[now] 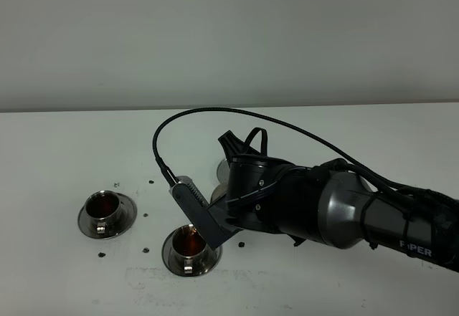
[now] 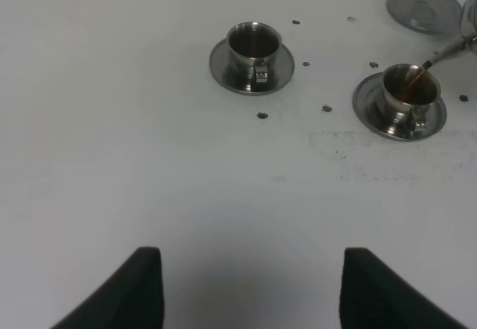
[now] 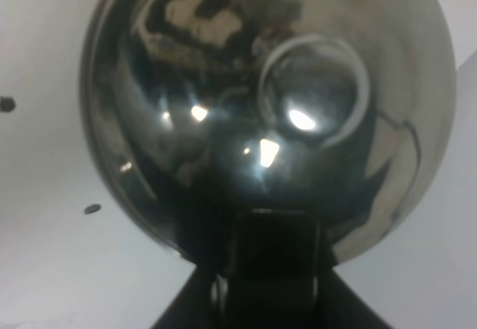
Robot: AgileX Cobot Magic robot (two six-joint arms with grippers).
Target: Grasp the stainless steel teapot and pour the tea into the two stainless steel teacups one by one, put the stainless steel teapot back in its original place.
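The stainless steel teapot [image 3: 246, 113] fills the right wrist view, its knobbed lid facing the camera. My right gripper [image 3: 272, 269] is shut on its handle and holds it tilted. In the high view the right arm hides most of the pot [image 1: 217, 193]. In the left wrist view its spout [image 2: 449, 48] pours brown tea into the nearer teacup [image 2: 406, 90] [image 1: 190, 243]. The other teacup [image 1: 105, 208] [image 2: 253, 44] stands further left on its saucer with tea in it. The bare steel disc [image 2: 423, 7] [image 1: 222, 165] lies behind the pot. My left gripper [image 2: 250, 292] is open and empty, well clear of the cups.
Several dark specks [image 2: 326, 108] lie scattered on the white table [image 1: 57, 144] around the cups. A black cable [image 1: 161, 133] arches above the right arm. A faint smudged patch [image 2: 387, 154] marks the table in front of the nearer cup.
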